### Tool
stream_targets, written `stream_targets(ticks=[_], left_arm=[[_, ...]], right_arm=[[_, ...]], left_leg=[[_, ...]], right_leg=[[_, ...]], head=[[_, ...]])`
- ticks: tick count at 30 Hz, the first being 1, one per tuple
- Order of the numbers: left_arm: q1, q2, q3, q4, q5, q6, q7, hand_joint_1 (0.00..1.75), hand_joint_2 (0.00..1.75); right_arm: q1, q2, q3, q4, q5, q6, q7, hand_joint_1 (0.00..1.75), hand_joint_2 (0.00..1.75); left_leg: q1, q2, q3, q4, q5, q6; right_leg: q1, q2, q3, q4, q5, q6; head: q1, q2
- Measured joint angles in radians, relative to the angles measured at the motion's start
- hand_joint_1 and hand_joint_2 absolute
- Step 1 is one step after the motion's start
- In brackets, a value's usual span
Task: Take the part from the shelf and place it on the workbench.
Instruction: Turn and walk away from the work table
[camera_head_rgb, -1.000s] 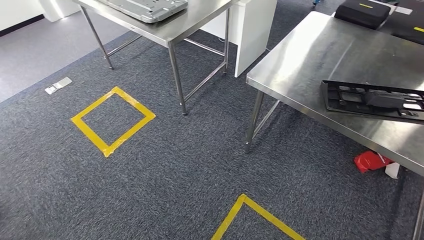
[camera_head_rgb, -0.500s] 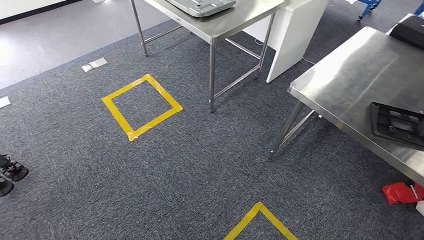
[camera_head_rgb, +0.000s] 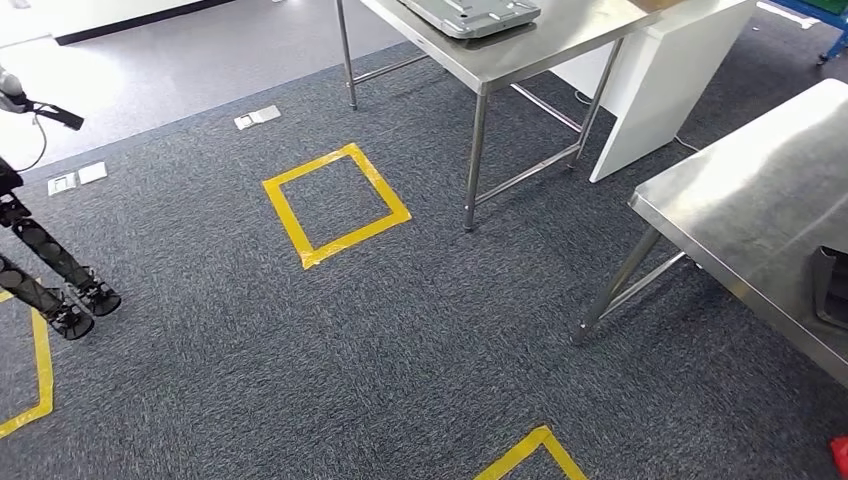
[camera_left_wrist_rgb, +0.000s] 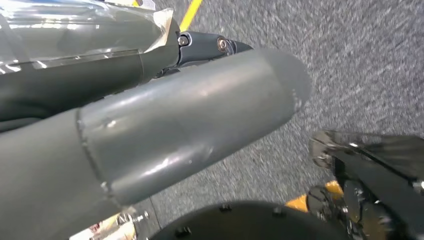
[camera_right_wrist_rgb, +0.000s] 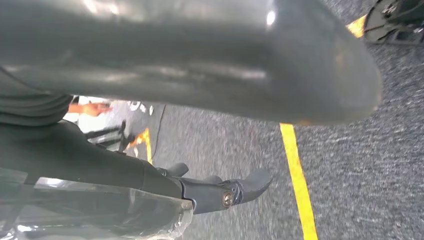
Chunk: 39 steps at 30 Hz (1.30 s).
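Observation:
My left hand (camera_left_wrist_rgb: 175, 115) hangs over the grey carpet in the left wrist view, its thick thumb apart from the straight dark fingers (camera_left_wrist_rgb: 205, 45), with nothing in it. My right hand (camera_right_wrist_rgb: 200, 75) likewise hangs above the carpet, dark fingers (camera_right_wrist_rgb: 235, 190) stretched out and holding nothing. In the head view a steel workbench (camera_head_rgb: 740, 210) stands at the right, with a black tray-like part (camera_head_rgb: 832, 285) on it at the picture's edge. A second steel table (camera_head_rgb: 560, 40) at the back carries a grey metal plate (camera_head_rgb: 470, 12).
Yellow tape squares (camera_head_rgb: 335, 205) mark the carpet, with more tape at the left (camera_head_rgb: 40, 370) and bottom (camera_head_rgb: 530, 455). Another robot's black legs stand at the left. A white cabinet (camera_head_rgb: 660, 80) sits behind the tables. Floor sockets (camera_head_rgb: 257, 118) lie at the back.
The camera has turned left, so the whole scene has slid right. The black part is now at the right edge and another robot's legs have come into view on the left.

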<state>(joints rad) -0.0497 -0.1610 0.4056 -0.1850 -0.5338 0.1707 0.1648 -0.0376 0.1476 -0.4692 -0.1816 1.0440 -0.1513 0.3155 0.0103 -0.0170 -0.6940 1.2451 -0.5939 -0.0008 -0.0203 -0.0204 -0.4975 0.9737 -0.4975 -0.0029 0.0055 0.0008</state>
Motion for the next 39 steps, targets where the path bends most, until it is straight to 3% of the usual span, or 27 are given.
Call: stream_targets(ticks=[1, 2, 3, 6, 8, 10, 12, 14, 15, 16, 17, 18, 20, 21, 23, 25, 27, 29, 31, 32, 33, 34, 36, 38, 39], left_arm=[[0.000, 0.000, -0.002, 0.000, -0.001, -0.002, 0.000, 0.00, 0.00], [0.001, 0.000, -0.004, 0.000, -0.001, -0.004, 0.001, 0.00, 0.00], [0.002, 0.000, -0.005, 0.000, -0.002, -0.005, 0.001, 0.00, 0.00], [-0.001, -0.001, -0.010, 0.000, -0.006, -0.010, 0.002, 0.00, 0.00], [-0.003, -0.003, -0.012, 0.000, -0.009, -0.013, 0.002, 0.00, 0.00], [-0.002, -0.003, -0.014, 0.000, -0.011, -0.018, 0.002, 0.00, 0.00], [-0.001, -0.003, -0.015, 0.000, -0.013, -0.023, 0.002, 0.00, 0.00], [-0.002, -0.003, -0.017, 0.000, -0.017, -0.029, 0.002, 0.00, 0.00], [-0.002, -0.003, -0.019, 0.000, -0.018, -0.032, 0.003, 0.00, 0.00], [-0.002, -0.003, -0.020, 0.000, -0.020, -0.035, 0.005, 0.00, 0.00], [-0.001, -0.003, -0.022, 0.000, -0.020, -0.037, 0.006, 0.00, 0.00], [-0.001, -0.004, -0.024, 0.000, -0.021, -0.037, 0.007, 0.00, 0.00], [0.000, -0.004, -0.026, 0.000, -0.021, -0.038, 0.007, 0.00, 0.00], [-0.001, -0.004, -0.026, 0.000, -0.020, -0.037, 0.007, 0.00, 0.00], [0.000, -0.004, -0.026, 0.000, -0.017, -0.036, 0.005, 0.00, 0.00], [0.003, -0.003, -0.026, 0.000, -0.012, -0.033, 0.005, 0.00, 0.00], [0.005, -0.002, -0.025, 0.000, -0.005, -0.030, 0.008, 0.00, 0.00], [0.005, -0.002, -0.024, 0.000, -0.001, -0.029, 0.009, 0.00, 0.00], [0.005, -0.002, -0.023, 0.000, 0.001, -0.027, 0.009, 0.00, 0.00], [0.006, -0.002, -0.023, 0.000, 0.001, -0.025, 0.009, 0.00, 0.00], [0.008, -0.002, -0.022, 0.000, 0.002, -0.024, 0.007, 0.00, 0.00], [0.009, -0.001, -0.022, 0.000, 0.002, -0.023, 0.006, 0.00, 0.00], [0.008, 0.000, -0.019, 0.000, 0.004, -0.022, 0.004, 0.00, 0.00], [0.003, 0.001, -0.016, 0.000, 0.007, -0.023, 0.002, 0.00, 0.00], [0.002, 0.001, -0.014, 0.000, 0.009, -0.023, 0.002, 0.00, 0.00]], right_arm=[[0.001, -0.001, 0.000, 0.000, 0.000, 0.000, 0.000, 0.00, 0.00], [0.000, -0.001, -0.001, 0.000, 0.000, 0.000, 0.000, 0.00, 0.00], [0.000, -0.002, -0.001, 0.000, 0.000, 0.000, 0.000, 0.00, 0.00], [-0.001, -0.003, -0.001, 0.000, -0.001, 0.000, 0.002, 0.00, 0.00], [-0.002, -0.004, -0.002, 0.000, -0.004, 0.000, 0.005, 0.00, 0.00], [-0.005, -0.004, -0.003, 0.000, -0.007, 0.000, 0.008, 0.00, 0.00], [-0.005, -0.004, -0.004, 0.000, -0.010, 0.000, 0.009, 0.00, 0.00], [-0.003, -0.003, -0.007, 0.000, -0.012, 0.000, 0.010, 0.00, 0.00], [-0.001, -0.002, -0.008, 0.000, -0.013, 0.000, 0.010, 0.00, 0.00], [0.000, -0.002, -0.008, 0.000, -0.013, 0.000, 0.011, 0.00, 0.00], [0.001, -0.002, -0.009, 0.000, -0.014, 0.000, 0.011, 0.00, 0.00], [0.001, -0.002, -0.009, 0.000, -0.014, 0.001, 0.012, 0.00, 0.00], [0.002, -0.003, -0.009, 0.000, -0.014, 0.004, 0.012, 0.00, 0.00], [0.002, -0.003, -0.009, 0.000, -0.012, 0.009, 0.012, 0.00, 0.00], [0.001, -0.005, -0.009, 0.000, -0.007, 0.017, 0.014, 0.00, 0.00], [-0.002, -0.006, -0.009, 0.000, 0.001, 0.022, 0.017, 0.00, 0.00], [-0.002, -0.006, -0.009, 0.000, 0.011, 0.027, 0.019, 0.00, 0.00], [0.001, -0.006, -0.009, 0.000, 0.018, 0.032, 0.019, 0.00, 0.00], [0.005, -0.007, -0.009, 0.000, 0.023, 0.034, 0.016, 0.00, 0.00], [0.005, -0.008, -0.008, 0.000, 0.025, 0.034, 0.014, 0.00, 0.00], [0.004, -0.008, -0.008, 0.000, 0.026, 0.034, 0.012, 0.00, 0.00], [0.003, -0.008, -0.008, 0.000, 0.027, 0.034, 0.011, 0.00, 0.00], [0.002, -0.008, -0.007, 0.000, 0.029, 0.034, 0.010, 0.00, 0.00], [0.001, -0.009, -0.007, 0.000, 0.032, 0.034, 0.010, 0.00, 0.00], [0.000, -0.009, -0.007, 0.000, 0.034, 0.034, 0.010, 0.00, 0.00]], left_leg=[[0.005, 0.008, -0.022, 0.042, -0.010, -0.005], [0.009, 0.013, -0.026, 0.048, -0.002, -0.009], [0.014, 0.020, -0.008, 0.013, 0.024, -0.013], [0.020, 0.067, 0.099, -0.182, 0.106, -0.018], [0.013, 0.076, 0.122, -0.227, 0.112, -0.010], [0.007, 0.054, 0.122, -0.231, 0.115, 0.006], [0.006, 0.034, 0.123, -0.239, 0.124, 0.024], [0.005, 0.014, 0.121, -0.242, 0.129, 0.034], [0.004, 0.002, 0.120, -0.242, 0.130, 0.037], [0.002, -0.011, 0.120, -0.242, 0.130, 0.037], [0.000, -0.025, 0.120, -0.242, 0.129, 0.038], [-0.001, -0.039, 0.121, -0.241, 0.129, 0.038], [-0.002, -0.065, 0.122, -0.240, 0.130, 0.036], [-0.004, -0.076, 0.123, -0.238, 0.129, 0.033], [-0.007, -0.092, 0.120, -0.236, 0.128, 0.025], [-0.006, -0.102, 0.117, -0.236, 0.128, 0.014], [-0.004, -0.066, 0.102, -0.207, 0.107, 0.005], [-0.003, -0.011, 0.053, -0.102, 0.043, -0.003], [0.002, 0.008, -0.010, 0.031, -0.014, -0.011], [0.004, 0.011, -0.025, 0.061, -0.017, -0.014], [0.006, 0.015, -0.018, 0.048, -0.001, -0.015], [0.008, 0.023, 0.011, -0.005, 0.030, -0.016], [0.008, 0.064, 0.091, -0.149, 0.088, -0.013], [0.003, 0.086, 0.130, -0.221, 0.107, -0.005], [-0.001, 0.078, 0.129, -0.225, 0.107, -0.001]], right_leg=[[0.001, -0.013, 0.000, 0.000, -0.001, -0.001], [0.002, -0.025, 0.000, 0.000, -0.003, -0.001], [0.001, -0.035, 0.002, 0.001, -0.005, 0.000], [0.006, -0.060, 0.009, 0.005, -0.018, 0.017], [0.015, -0.074, 0.011, 0.006, -0.027, 0.031], [0.014, -0.085, 0.018, 0.004, -0.031, 0.042], [0.008, -0.057, 0.007, 0.044, -0.058, 0.047], [0.003, -0.007, -0.049, 0.165, -0.117, 0.041], [0.003, 0.007, -0.087, 0.239, -0.145, 0.040], [0.003, 0.014, -0.115, 0.293, -0.160, 0.041], [0.004, 0.017, -0.129, 0.311, -0.158, 0.047], [0.004, 0.019, -0.122, 0.287, -0.139, 0.054], [0.001, 0.044, -0.065, 0.149, -0.073, 0.067], [0.001, 0.059, -0.040, 0.085, -0.046, 0.067], [0.003, 0.075, -0.020, 0.027, -0.024, 0.055], [0.004, 0.059, -0.015, 0.025, -0.018, 0.036], [0.000, 0.039, -0.008, 0.021, -0.012, 0.018], [0.002, 0.016, -0.008, 0.019, -0.011, 0.004], [0.007, -0.011, -0.009, 0.020, -0.013, -0.004], [0.009, -0.023, -0.010, 0.020, -0.014, -0.006], [0.010, -0.035, -0.009, 0.020, -0.014, -0.006], [0.010, -0.045, -0.008, 0.020, -0.016, -0.006], [0.015, -0.062, -0.005, 0.021, -0.021, -0.001], [0.022, -0.078, -0.002, 0.021, -0.028, 0.009], [0.025, -0.086, 0.000, 0.021, -0.029, 0.014]], head=[[0.000, 0.000], [0.000, 0.000], [0.000, 0.000], [-0.001, 0.000], [0.004, 0.000], [0.008, 0.000], [0.010, 0.000], [0.012, 0.000], [0.012, 0.000], [0.012, 0.000], [0.012, 0.000], [0.012, 0.000], [0.012, 0.000], [0.012, 0.000], [0.011, 0.000], [0.010, 0.000], [0.008, 0.000], [0.004, 0.000], [0.001, 0.000], [0.001, 0.000], [0.001, 0.000], [0.001, 0.000], [0.000, 0.000], [0.003, 0.000], [0.005, 0.000]])
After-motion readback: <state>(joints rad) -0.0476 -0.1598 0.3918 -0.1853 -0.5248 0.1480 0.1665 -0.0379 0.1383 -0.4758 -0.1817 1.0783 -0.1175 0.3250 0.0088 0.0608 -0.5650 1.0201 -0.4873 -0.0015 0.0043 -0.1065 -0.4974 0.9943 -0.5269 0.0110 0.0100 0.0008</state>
